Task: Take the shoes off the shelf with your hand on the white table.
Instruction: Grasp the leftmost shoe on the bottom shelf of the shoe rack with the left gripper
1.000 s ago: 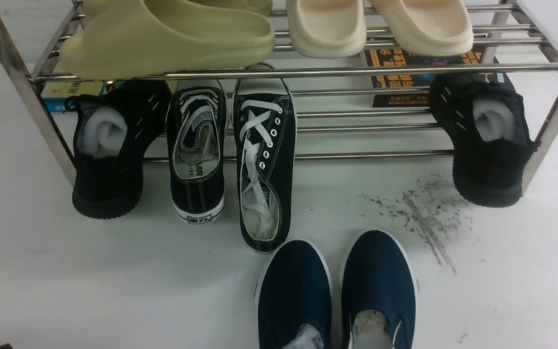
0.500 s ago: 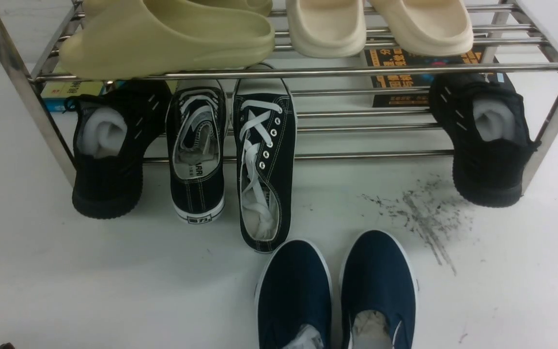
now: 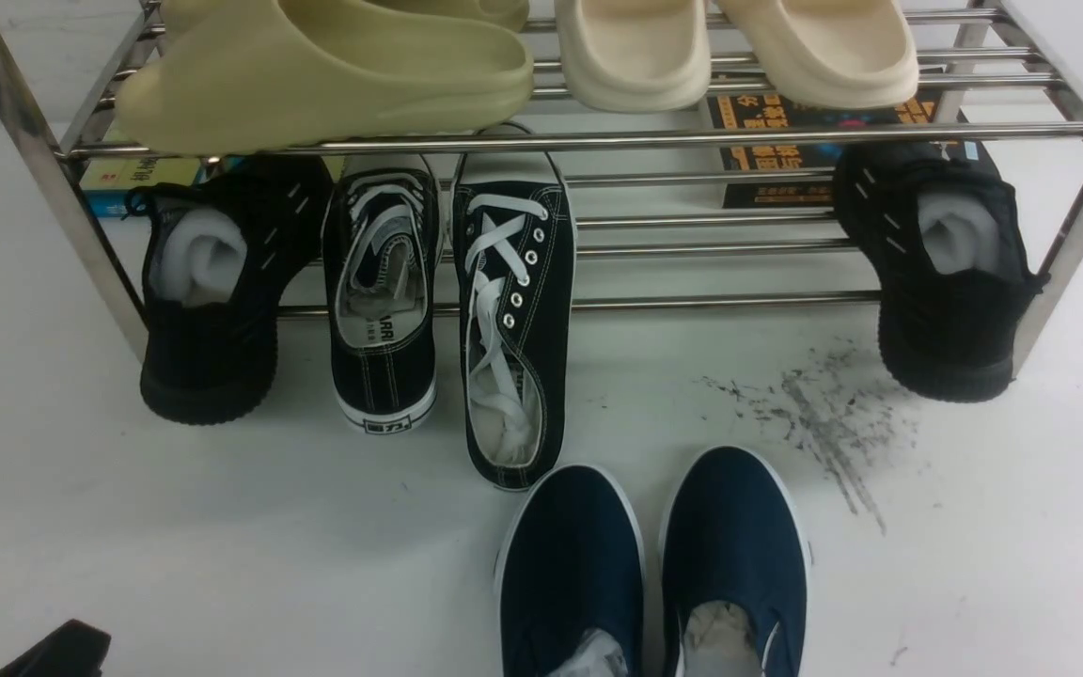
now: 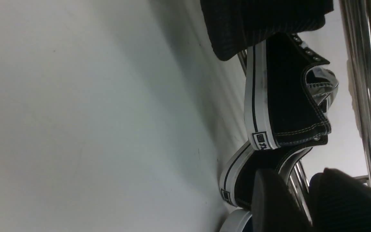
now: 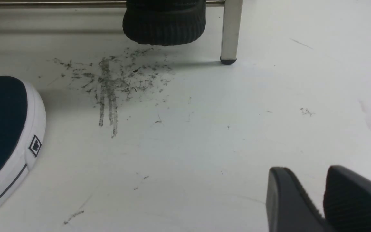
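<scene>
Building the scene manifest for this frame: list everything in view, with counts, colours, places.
canvas sneakers: 2, black, white laces, lower tier left of centre
knit sneakers: 2, black, paper-stuffed, one at each lower-tier end
slip-ons: 2, navy, table, in front
olive slides: 2, upper tier left, one cropped
cream slides: 2, upper tier right
books: 2, yellow-green and black, seen through shelf bars
shelf: 1, chrome, on table
table: 1, white, grey scuffs
left claw: 1, black, open, empty
right claw: 1, black, open, empty

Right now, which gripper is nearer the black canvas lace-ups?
Left. Left gripper is near-left of the canvas lace-ups, facing their heels. Right gripper is farther right, beyond the navy slip-ons, by the scuff marks.
</scene>
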Controlling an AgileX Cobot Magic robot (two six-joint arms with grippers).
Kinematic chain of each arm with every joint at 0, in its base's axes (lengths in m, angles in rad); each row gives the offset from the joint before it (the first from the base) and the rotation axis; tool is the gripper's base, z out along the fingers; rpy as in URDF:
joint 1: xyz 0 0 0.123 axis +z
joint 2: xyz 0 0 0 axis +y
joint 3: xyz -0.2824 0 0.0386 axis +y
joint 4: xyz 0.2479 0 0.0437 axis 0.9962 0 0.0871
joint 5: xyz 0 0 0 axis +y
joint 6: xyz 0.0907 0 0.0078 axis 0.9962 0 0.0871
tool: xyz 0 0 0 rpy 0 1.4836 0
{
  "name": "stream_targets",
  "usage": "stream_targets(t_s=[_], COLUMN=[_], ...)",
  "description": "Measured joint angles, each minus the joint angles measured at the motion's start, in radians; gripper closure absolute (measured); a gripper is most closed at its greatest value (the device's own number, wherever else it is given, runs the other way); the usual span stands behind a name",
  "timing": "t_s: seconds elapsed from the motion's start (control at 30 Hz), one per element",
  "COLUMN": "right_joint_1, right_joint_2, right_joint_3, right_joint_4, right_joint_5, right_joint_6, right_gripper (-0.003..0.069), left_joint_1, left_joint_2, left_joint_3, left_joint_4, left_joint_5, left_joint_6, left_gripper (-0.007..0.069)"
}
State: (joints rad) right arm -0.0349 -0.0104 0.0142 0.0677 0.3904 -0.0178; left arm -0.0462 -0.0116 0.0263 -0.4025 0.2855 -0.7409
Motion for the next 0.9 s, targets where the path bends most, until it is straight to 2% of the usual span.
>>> stream_targets(t_s=[0.17,0.3,0.37,0.47,0.53,0.63,0.73,0.8,0.9], right_joint_1=[0.0,0.0,0.0,0.0,0.0,0.0,0.0,0.0,0.0], right_joint_2=[0.0,0.0,0.0,0.0,0.0,0.0,0.0,0.0,0.0], right_joint_3=[0.0,0.0,0.0,0.0,0.0,0.0,0.0,0.0,0.0], right_joint_4=[0.0,0.0,0.0,0.0,0.0,0.0,0.0,0.0,0.0], right_joint_5=[0.0,0.0,0.0,0.0,0.0,0.0,0.0,0.0,0.0], right_joint_6=[0.0,0.0,0.0,0.0,0.0,0.0,0.0,0.0,0.0], right_gripper=[0.0452,0.0449,0.0445,0.0441,0.0438,0.0435,0.0431,0.0428,0.0424], left_joint_1=[0.0,0.0,0.0,0.0,0.0,0.0,0.0,0.0,0.0], left_joint_2=[0.0,0.002,0.055,0.143,0.284,0.513,0.727,0.84,0.997], left_joint_3=[0.0,-0.079,-0.18,-0.272,-0.381,-0.52,-0.65,-0.733,-0.854], left_joint_4=[0.009,0.051,0.101,0.162,0.248,0.372,0.449,0.455,0.391], left_joint_5=[-0.058,0.029,0.093,0.178,0.35,0.586,0.74,0.794,0.83], left_joint_6=[0.013,0.068,0.077,0.08,0.083,0.102,0.166,0.217,0.32], left_gripper=[0.0393,0.0468,0.0531,0.058,0.062,0.0624,0.0624,0.0624,0.0624])
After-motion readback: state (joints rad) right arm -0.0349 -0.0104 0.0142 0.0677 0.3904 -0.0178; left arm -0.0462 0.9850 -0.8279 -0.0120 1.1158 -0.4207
